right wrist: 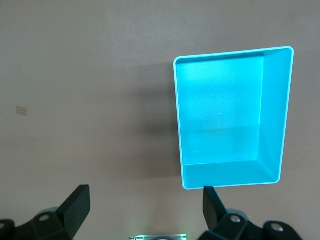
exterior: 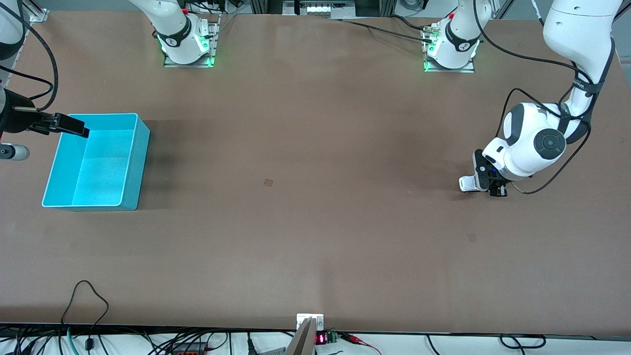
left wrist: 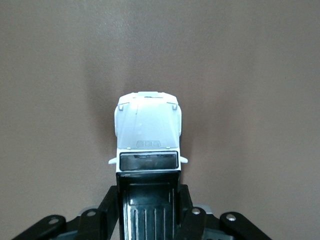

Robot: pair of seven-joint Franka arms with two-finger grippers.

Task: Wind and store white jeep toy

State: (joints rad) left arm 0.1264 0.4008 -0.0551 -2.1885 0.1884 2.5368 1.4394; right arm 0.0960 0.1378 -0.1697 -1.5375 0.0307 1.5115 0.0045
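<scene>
The broad brown table (exterior: 315,197) shows whole only in the front view, which also takes in both arms and the open rectangular turquoise plastic bin (exterior: 135,162) at the right arm's end. The right wrist view looks straight down into that bin (right wrist: 272,120) and shows it holds nothing, something the front view leaves less plain. The left arm bends down from its base with the wrist low over the table at its own end. The right arm waits high by the bin's edge, its right claw (right wrist: 145,207) spread wide. The left claw (exterior: 485,186) is closed on the small white jeep toy with a black roof (exterior: 468,183); the left wrist view shows the toy (left wrist: 148,132) with its black rear between the fingers (left wrist: 111,205) and its white bonnet pointing away from the claw.
</scene>
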